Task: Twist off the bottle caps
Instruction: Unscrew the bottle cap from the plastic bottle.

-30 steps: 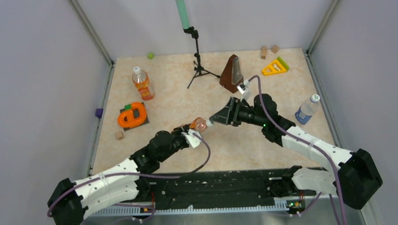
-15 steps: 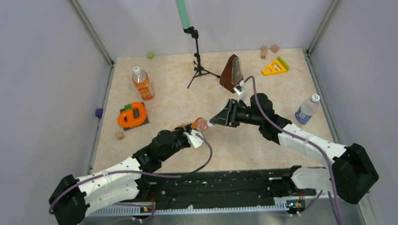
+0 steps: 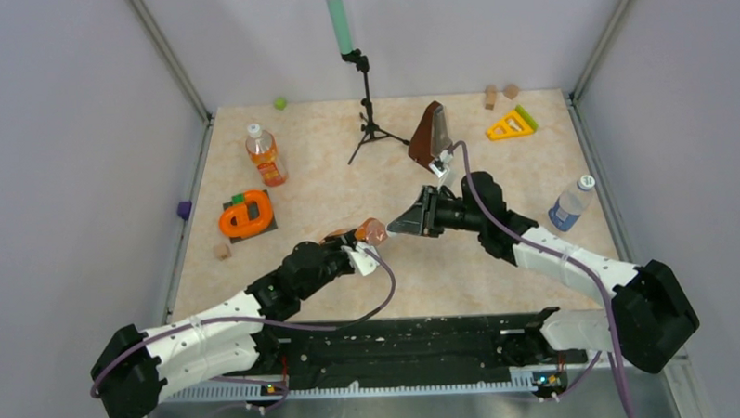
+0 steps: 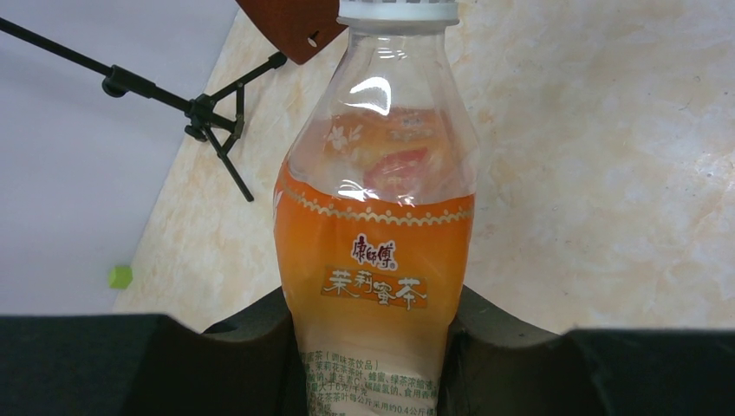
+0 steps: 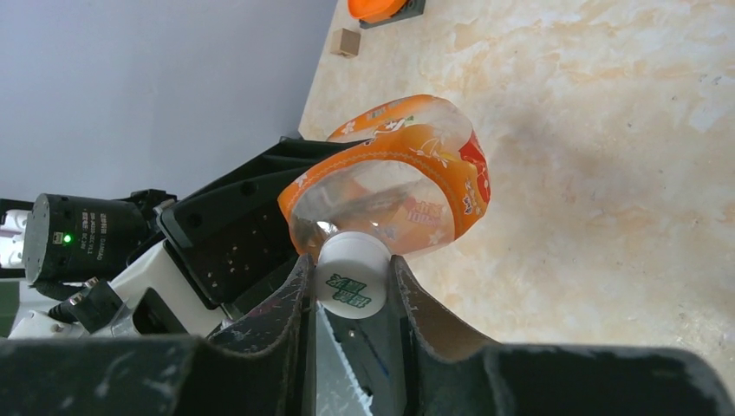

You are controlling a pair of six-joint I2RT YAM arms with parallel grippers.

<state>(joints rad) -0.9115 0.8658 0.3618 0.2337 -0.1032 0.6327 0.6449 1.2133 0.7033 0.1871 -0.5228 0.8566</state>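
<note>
The cap, small and stiff, is pinched at its sides between the right fingers. It tops a squat bottle of orange tea, which the left fingers clamp low on its body over mid-tabletop. The thin wall probably dents, so low down looks the firmest hold. A slim bottle stands at 10 o'clock and a clear bottle at 3.

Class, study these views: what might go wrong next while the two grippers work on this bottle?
1. The bottle, held tilted in mid-air by the left gripper, may spill orange liquid once opened.
2. The right gripper pinches the cap only near its tips; it may slip.
</note>
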